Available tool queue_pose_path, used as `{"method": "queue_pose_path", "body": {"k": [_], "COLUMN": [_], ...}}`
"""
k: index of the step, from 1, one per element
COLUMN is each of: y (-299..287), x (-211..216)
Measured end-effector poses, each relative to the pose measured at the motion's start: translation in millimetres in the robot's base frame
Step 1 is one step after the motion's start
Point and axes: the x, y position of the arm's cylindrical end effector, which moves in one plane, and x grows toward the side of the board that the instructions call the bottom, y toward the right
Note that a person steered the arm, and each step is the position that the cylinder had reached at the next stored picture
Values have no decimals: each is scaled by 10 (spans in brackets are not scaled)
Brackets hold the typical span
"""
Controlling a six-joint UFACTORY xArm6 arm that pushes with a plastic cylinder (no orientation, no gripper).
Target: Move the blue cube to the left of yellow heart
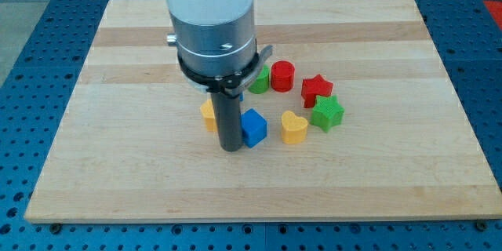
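The blue cube [254, 128] lies on the wooden board near its middle. The yellow heart [294, 127] lies just to the cube's right, with a small gap between them. My tip [230, 148] stands on the board against the cube's left side, touching it or nearly so. The rod and the arm's white and black body above it hide the board behind them.
A yellow block [208, 114] shows partly behind the rod on its left. A green block [260, 79], a red cylinder [282, 75], a red star [317, 89] and a green star [327, 113] curve around the heart's upper right. A bit of another blue block [241, 89] peeks from under the arm.
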Motion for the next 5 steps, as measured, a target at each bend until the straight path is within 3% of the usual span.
{"method": "queue_pose_path", "body": {"k": [5], "y": [40], "x": [117]}}
